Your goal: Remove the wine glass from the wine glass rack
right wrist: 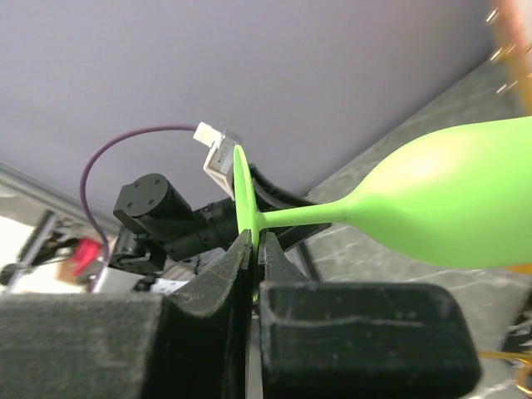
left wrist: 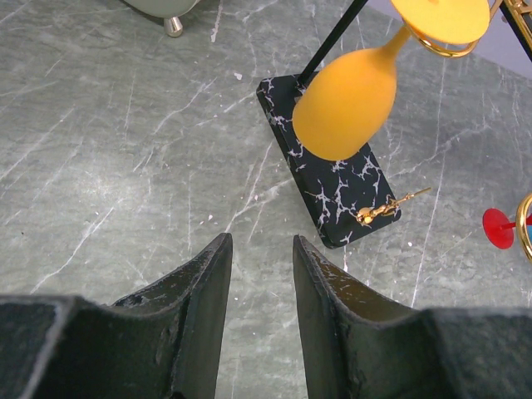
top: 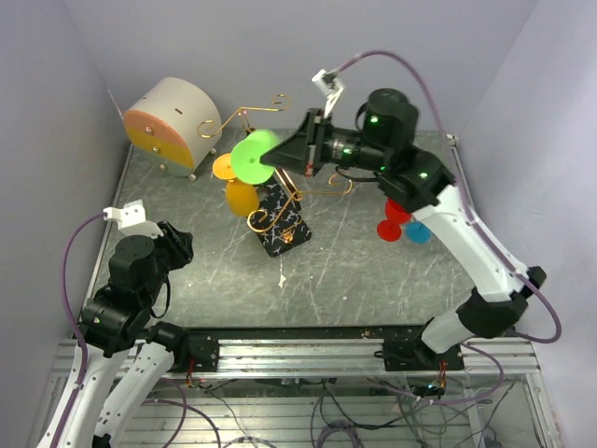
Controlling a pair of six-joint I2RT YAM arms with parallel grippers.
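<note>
From above, the right gripper [top: 282, 157] is clenched on the green wine glass [top: 252, 154]. The glass's round foot faces up just beyond the fingertips, level with the upper gold arms of the wine glass rack [top: 284, 233]. Whether the glass touches the wire cannot be told. The rack's marble base lies below those fingertips. The left gripper [top: 177, 247] hangs well apart from the rack, over the table [top: 373, 280]. In the left wrist view, its fingers [left wrist: 208, 291] stand about half open with only bare table between them, grasping nothing. The rack's black veined base [left wrist: 332, 183] lies ahead of the fingertips and to their right. An orange glass [left wrist: 345, 100] hangs bowl-down above the base. In the right wrist view, the fingers [right wrist: 216, 283] are pressed nearly together on the thin edge of the green glass's foot. The stem and bowl [right wrist: 449, 208] run out sideways to the right of the fingertips.
</note>
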